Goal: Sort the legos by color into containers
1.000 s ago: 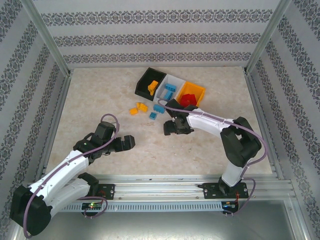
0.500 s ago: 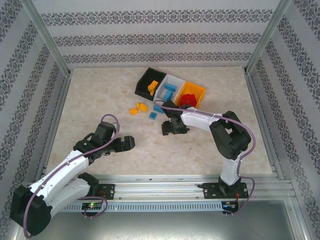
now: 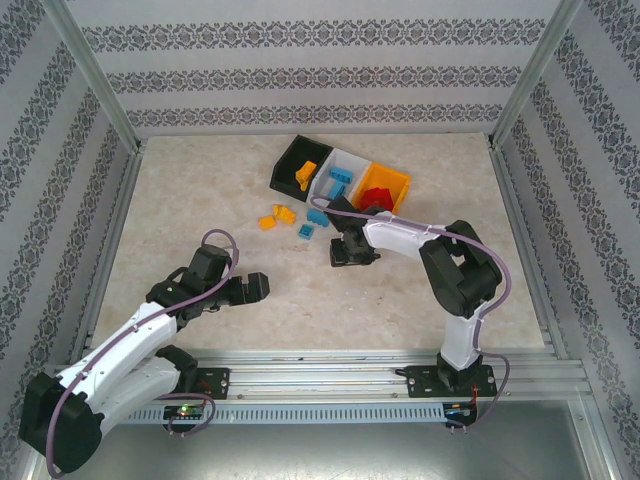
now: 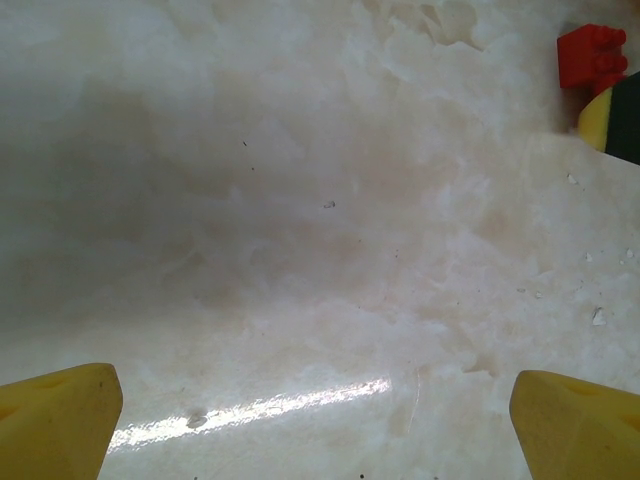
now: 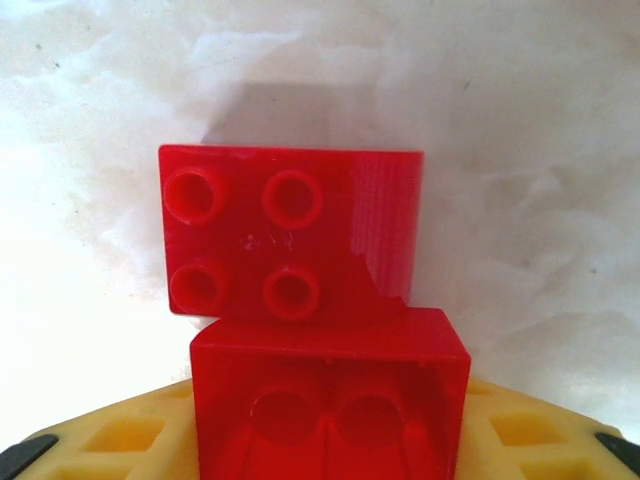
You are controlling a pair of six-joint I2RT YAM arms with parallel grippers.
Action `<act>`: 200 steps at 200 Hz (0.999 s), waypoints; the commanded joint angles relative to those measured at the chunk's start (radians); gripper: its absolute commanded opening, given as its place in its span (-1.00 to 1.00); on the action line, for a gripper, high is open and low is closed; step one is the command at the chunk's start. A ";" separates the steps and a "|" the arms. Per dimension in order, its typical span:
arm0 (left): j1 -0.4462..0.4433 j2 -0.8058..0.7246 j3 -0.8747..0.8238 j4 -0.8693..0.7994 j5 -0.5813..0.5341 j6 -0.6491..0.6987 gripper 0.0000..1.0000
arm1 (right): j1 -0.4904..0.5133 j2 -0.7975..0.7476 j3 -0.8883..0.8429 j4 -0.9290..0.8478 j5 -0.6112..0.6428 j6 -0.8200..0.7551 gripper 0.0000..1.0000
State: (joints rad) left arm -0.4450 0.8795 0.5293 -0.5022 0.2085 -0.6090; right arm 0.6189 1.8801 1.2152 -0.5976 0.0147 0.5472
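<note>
R gripper (image 3: 341,256) is low over the table (image 3: 200,200), just in front of the bins. Its yellow fingers (image 5: 110,440) pinch a red lego (image 5: 330,400) from both sides, hollow side facing the cam. A 2nd red lego (image 5: 290,235), bumps up, touches its far edge; can't tell if they're stuck together.

L gripper (image 3: 252,287) is well apart on the near side. Its fingers (image 4: 55,420) are wide w/ nothing btw them.

Black bin (image 3: 290,158) has an orange lego (image 3: 305,176). White bin (image 3: 355,162) has a blue lego (image 3: 341,181). Orange bin (image 3: 400,180) has red legos (image 3: 376,198).

2 loose orange legos (image 3: 267,222) & 2 loose blue legos (image 3: 306,232) lie on the table, left of the R gripper.
</note>
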 commanded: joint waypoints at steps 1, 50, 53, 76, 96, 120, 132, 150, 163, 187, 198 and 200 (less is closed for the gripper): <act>0.000 -0.009 -0.015 0.000 0.010 0.010 1.00 | 0.001 -0.113 -0.026 -0.035 0.033 0.007 -0.04; 0.000 0.037 -0.013 0.036 0.049 0.004 1.00 | -0.080 -0.251 0.056 -0.134 0.085 -0.067 -0.02; 0.000 0.040 -0.013 0.040 0.053 0.002 1.00 | -0.091 -0.250 0.066 -0.140 0.083 -0.072 -0.02; 0.000 0.059 -0.012 0.062 0.068 -0.007 1.00 | -0.187 -0.207 0.173 -0.167 0.061 -0.121 -0.02; -0.001 0.070 -0.015 0.067 0.073 -0.012 1.00 | -0.251 -0.125 0.295 -0.178 0.032 -0.156 -0.02; 0.000 0.078 -0.010 0.062 0.077 -0.014 1.00 | -0.304 0.007 0.452 -0.220 0.016 -0.177 -0.02; 0.000 0.081 -0.006 0.057 0.078 -0.016 1.00 | -0.322 0.069 0.511 -0.229 0.006 -0.177 -0.02; -0.001 0.087 0.003 0.045 0.078 -0.013 1.00 | -0.341 0.150 0.588 -0.234 0.004 -0.181 -0.02; 0.000 0.090 0.008 0.040 0.074 -0.010 1.00 | -0.350 0.208 0.645 -0.252 0.004 -0.183 -0.02; 0.000 0.097 0.015 0.040 0.075 -0.011 1.00 | -0.366 0.281 0.708 -0.267 0.002 -0.183 -0.02; 0.000 0.102 0.017 0.042 0.076 -0.010 1.00 | -0.368 0.302 0.723 -0.274 0.001 -0.182 -0.02; 0.000 0.103 0.017 0.042 0.077 -0.011 1.00 | -0.369 0.306 0.725 -0.274 0.001 -0.181 -0.02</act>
State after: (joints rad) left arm -0.4450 0.9733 0.5205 -0.4637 0.2802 -0.6132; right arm 0.2634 2.1494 1.8816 -0.8196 0.0284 0.3843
